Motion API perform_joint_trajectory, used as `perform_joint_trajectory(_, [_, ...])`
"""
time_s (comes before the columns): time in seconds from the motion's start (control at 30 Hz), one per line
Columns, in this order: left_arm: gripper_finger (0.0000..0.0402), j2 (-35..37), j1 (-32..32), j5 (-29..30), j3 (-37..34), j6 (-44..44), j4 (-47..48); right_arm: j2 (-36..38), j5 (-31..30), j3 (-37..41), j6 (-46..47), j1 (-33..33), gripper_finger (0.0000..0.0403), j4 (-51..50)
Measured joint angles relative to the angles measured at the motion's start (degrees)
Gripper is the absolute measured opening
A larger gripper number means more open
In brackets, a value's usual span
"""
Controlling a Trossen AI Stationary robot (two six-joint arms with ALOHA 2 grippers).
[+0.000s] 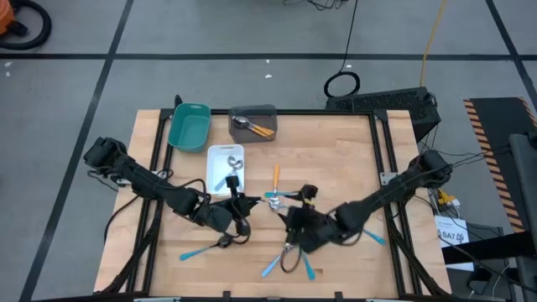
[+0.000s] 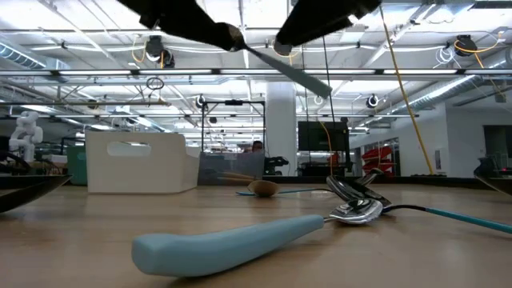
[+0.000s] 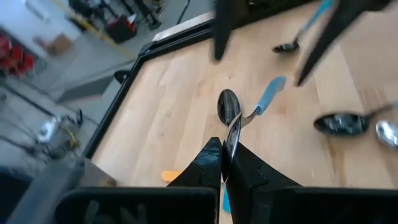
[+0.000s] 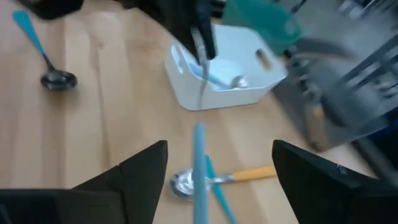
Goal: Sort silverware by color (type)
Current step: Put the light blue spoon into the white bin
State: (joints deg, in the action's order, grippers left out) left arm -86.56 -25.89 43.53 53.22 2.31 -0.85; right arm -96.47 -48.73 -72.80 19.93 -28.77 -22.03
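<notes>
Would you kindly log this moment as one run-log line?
left gripper: shut on blue-handled spoon, mid-table | right gripper: open, beside it | white tray: holds blue spoons | grey tray: orange spoons

Two dark jointed arms [image 1: 151,186], cabled

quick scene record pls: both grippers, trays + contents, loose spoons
left gripper: shut on blue-handled spoon, above table centre
right gripper: open, above mid-table spoons
white tray: blue-handled spoons inside
grey tray: orange-handled spoon inside
teal tray: nothing visible inside
loose spoons: orange one mid-table; blue ones along front edge
</notes>
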Motion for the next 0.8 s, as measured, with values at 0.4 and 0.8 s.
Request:
perform_joint_trajectory(0.4, [0.0005,0.0,3.2,-0.1,5.6,-32.3,12.8,-0.4,-21.4,0.0,-6.1,-10.3,0.0279,-4.5])
perform_joint_trajectory(0.8, [0.0005,0.0,3.7,-2.1,5.6,-37.3,13.1,-8.5,-29.7,0.0,-7.3,-10.3,0.0279,-3.8])
